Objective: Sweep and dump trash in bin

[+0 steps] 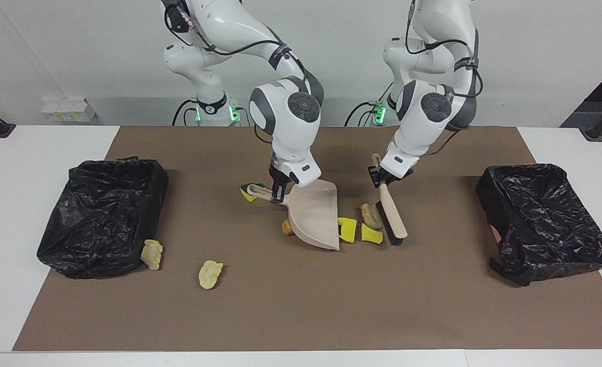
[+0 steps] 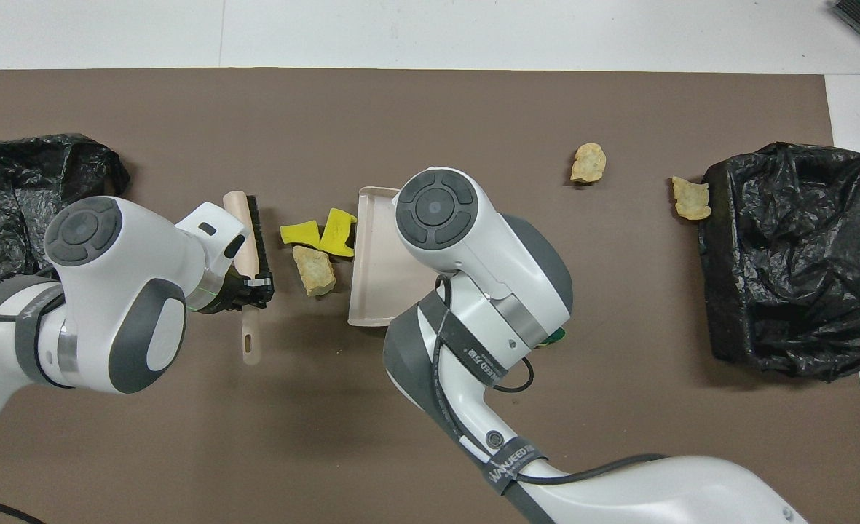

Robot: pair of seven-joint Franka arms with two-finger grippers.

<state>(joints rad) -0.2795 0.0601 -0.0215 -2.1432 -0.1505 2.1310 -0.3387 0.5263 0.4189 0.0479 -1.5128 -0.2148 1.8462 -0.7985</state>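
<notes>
My right gripper is shut on the handle of the beige dustpan, which is tilted with its lip on the mat. My left gripper is shut on the handle of the beige brush, black bristles toward the pan. Between them lie two yellow sponge pieces and a tan chunk. From overhead the same trash sits between the brush and the pan. An orange-brown chunk lies beside the pan, and a yellow-green wedge by its handle.
Black bag-lined bins stand at the right arm's end and the left arm's end of the brown mat. Two more tan chunks lie near the bin at the right arm's end, also seen from overhead.
</notes>
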